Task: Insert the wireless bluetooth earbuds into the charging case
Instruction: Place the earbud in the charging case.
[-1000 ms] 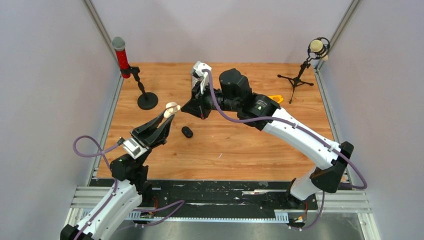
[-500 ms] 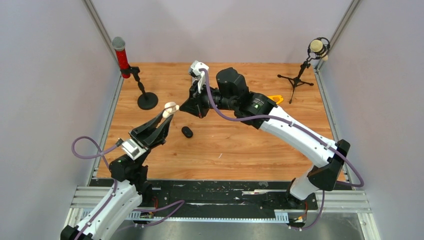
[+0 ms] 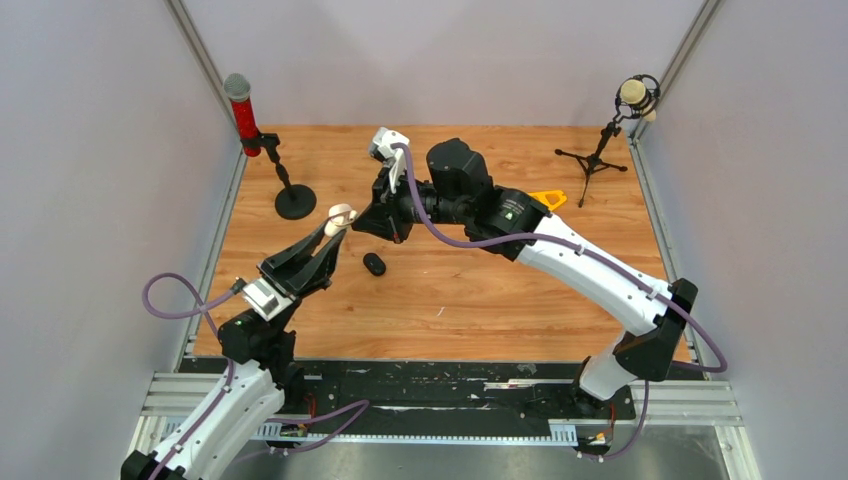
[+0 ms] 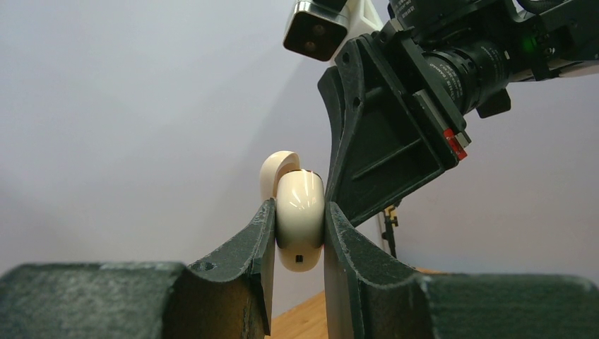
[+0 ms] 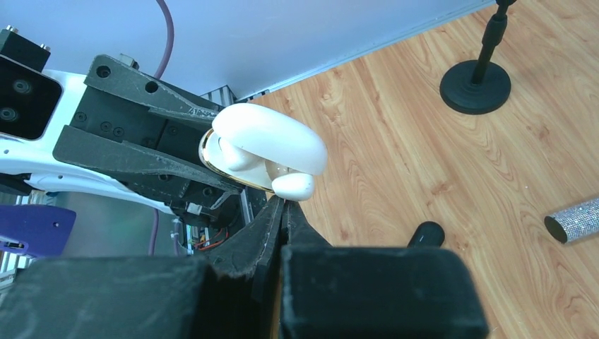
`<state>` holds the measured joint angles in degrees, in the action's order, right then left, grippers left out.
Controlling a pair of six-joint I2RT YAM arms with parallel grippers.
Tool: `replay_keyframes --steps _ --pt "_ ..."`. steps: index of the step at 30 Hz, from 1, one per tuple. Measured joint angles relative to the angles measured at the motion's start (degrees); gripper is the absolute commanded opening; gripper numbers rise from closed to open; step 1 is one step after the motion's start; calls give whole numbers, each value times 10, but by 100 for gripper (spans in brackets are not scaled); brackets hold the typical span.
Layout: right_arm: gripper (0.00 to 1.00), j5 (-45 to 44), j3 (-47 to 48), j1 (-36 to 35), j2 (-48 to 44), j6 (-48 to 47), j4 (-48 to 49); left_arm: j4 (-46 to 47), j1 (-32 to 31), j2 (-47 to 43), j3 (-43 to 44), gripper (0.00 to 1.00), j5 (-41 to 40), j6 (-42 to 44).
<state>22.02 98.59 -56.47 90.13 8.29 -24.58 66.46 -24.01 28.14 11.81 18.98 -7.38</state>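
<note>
My left gripper holds a cream-white charging case above the table's left half. Its pads press both sides of the case, and the lid is flipped open. One white earbud lies in the case. My right gripper reaches in from the right and meets the case's open mouth. Its fingers are shut, and a second white earbud sits at their tips, against the case's rim. In the left wrist view, the right gripper's dark fingers loom just behind the case.
A small black oval case lies on the wood below both grippers. A red microphone on a round-base stand is at the back left, a tripod microphone at the back right. A yellow object peeks out behind the right arm. A glittery silver cylinder lies on the wood.
My right gripper has moved only slightly left, and was already at the case's open mouth. The left gripper and the case have stayed put.
</note>
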Motion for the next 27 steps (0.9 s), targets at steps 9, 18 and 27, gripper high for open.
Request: replay_keyframes --steps 9,18,27 --pt "0 -2 14 -1 0 0 -1 -5 0 0 0 0 1 0" --pt "0 0 33 -1 0 0 2 -10 0 0 0 0 15 0" --pt "0 -3 11 0 -35 -1 3 -11 0 0 0 0 16 0"
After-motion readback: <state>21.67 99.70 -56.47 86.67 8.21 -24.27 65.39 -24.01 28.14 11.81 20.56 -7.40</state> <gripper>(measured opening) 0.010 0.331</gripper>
